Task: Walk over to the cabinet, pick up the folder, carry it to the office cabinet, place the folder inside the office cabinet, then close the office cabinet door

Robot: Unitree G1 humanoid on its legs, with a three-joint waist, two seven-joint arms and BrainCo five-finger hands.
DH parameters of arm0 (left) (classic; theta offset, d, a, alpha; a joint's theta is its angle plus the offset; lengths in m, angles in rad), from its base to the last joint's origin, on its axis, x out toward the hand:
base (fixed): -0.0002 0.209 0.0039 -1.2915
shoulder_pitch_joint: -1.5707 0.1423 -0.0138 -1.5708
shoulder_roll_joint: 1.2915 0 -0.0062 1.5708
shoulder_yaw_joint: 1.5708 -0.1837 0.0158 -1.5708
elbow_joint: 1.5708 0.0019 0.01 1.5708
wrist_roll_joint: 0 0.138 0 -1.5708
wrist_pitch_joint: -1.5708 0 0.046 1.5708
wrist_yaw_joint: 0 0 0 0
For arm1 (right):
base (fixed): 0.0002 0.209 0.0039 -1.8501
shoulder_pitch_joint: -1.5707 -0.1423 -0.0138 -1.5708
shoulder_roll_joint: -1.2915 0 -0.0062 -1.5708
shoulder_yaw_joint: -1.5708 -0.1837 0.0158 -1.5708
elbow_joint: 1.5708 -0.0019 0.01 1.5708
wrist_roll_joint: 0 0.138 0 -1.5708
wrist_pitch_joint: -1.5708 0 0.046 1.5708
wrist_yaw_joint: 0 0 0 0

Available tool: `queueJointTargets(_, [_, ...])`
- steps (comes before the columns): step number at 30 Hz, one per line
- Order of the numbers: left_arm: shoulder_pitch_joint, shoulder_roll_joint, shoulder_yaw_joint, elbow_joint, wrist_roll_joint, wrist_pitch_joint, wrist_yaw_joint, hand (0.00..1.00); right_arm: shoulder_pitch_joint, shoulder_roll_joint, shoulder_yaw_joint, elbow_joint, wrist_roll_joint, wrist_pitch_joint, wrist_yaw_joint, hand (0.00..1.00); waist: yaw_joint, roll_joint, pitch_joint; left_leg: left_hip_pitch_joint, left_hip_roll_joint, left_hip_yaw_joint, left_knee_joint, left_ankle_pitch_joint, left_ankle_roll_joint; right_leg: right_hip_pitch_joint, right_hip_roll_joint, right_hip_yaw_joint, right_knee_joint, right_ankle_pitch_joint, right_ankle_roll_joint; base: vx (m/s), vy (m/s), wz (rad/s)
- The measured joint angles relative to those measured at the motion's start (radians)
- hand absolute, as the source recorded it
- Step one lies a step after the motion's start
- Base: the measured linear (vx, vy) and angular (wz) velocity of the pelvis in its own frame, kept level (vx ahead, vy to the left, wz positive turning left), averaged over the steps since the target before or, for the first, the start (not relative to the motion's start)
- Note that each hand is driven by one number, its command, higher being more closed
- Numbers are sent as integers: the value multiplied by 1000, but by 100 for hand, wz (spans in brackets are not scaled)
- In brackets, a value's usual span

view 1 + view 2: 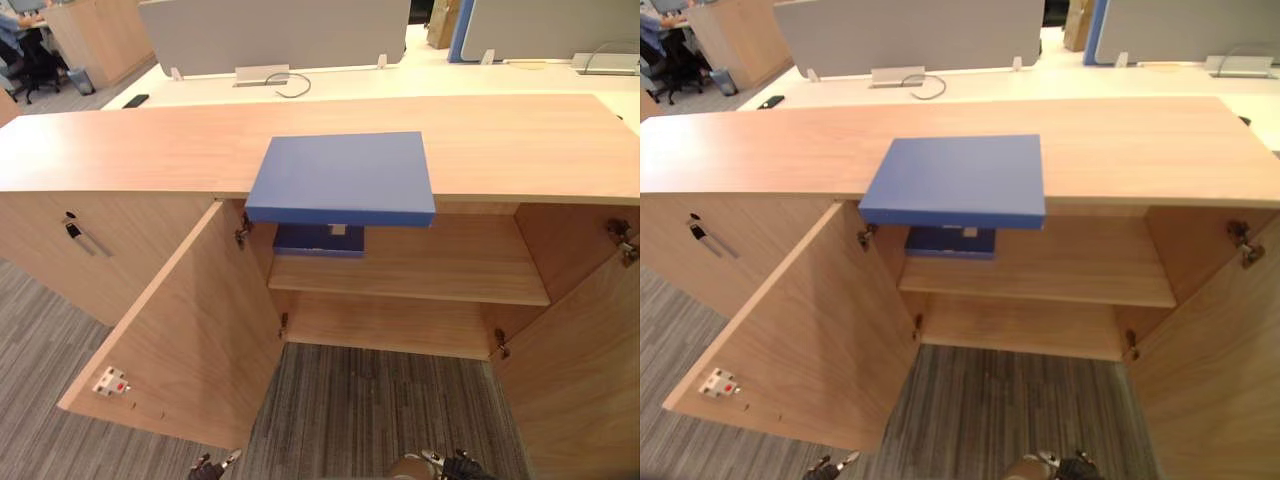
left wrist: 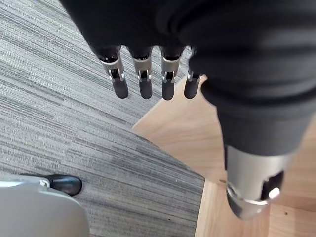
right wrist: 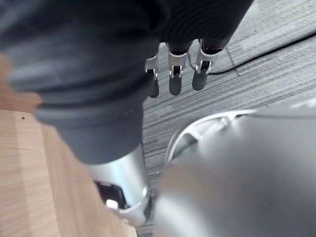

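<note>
A flat blue folder (image 1: 340, 178) lies on the wooden cabinet top (image 1: 130, 150), its front edge overhanging the open compartment. Both doors stand open: the left door (image 1: 190, 330) swings toward me, and the right door (image 1: 585, 370) is at the right edge. Inside, on the shelf (image 1: 440, 265), sits another blue item (image 1: 318, 240) under the folder's overhang. My left hand (image 1: 212, 465) and right hand (image 1: 455, 465) hang low at the bottom, far below the folder. The left wrist view shows the left hand's fingers (image 2: 143, 81) straight and empty over carpet. The right hand's fingers (image 3: 175, 74) hang straight too.
A key (image 1: 72, 228) sticks out of the shut cabinet section to the left. Behind the cabinet is a white desk with grey screens (image 1: 270, 35), a cable (image 1: 290, 85) and a small black device (image 1: 135, 101). A person sits at the far left (image 1: 12, 40). Grey carpet (image 1: 370, 410) lies between the open doors.
</note>
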Motion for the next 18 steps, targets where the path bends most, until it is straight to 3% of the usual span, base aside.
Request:
queueJointTargets(1, [0,0,-6,-6,-6,-3,-1,0,0,-1,21,-2,0,-3,0,0,-2,4,6,2,17,-5,15,-11,-16,-17,37,13,-90,3,5,149,-286,14])
queueJointTargets(2, [0,10,-15,-7,-10,-11,-2,0,-2,1,47,-1,0,-3,-2,0,-3,-15,11,14,19,-9,35,-35,-44,-23,73,38,-249,59,10,110,-266,9])
queueJointTargets(3, [3,22,-15,-10,-12,-14,-4,0,-2,5,57,1,0,-3,-1,0,0,-40,9,18,4,-10,44,-54,-54,-21,76,62,-328,149,0,114,-251,-1])
queueJointTargets(5, [-7,-10,-18,-3,-13,-14,-9,0,-14,-17,65,7,-1,-4,1,0,4,11,13,27,49,-13,62,-90,-70,-8,127,78,-328,131,-10,107,-214,-20])
queueJointTargets(6, [-7,-13,-19,-3,-12,-18,-11,0,-16,-19,65,8,-1,-4,2,0,4,15,10,21,57,-14,65,-88,-71,-6,138,78,-340,131,-11,85,-198,-23])
queueJointTargets(9, [-21,-30,-19,-7,-14,-22,-25,0,-12,-20,75,21,-2,-1,9,0,1,18,7,4,100,-19,67,-74,-89,17,200,64,-428,145,-21,45,-139,-9])
queueJointTargets(13, [-22,-46,-70,-39,-56,-21,-52,0,5,-20,82,46,-2,0,10,0,0,18,-7,-22,141,-22,49,-41,-129,76,263,31,-609,222,-26,25,-63,9])
queueJointTargets(18, [65,-23,-230,-318,-264,-18,-120,0,6,-21,82,47,-2,0,19,0,1,20,-16,-37,143,-22,7,-7,-148,121,292,12,-761,315,-33,61,18,8])
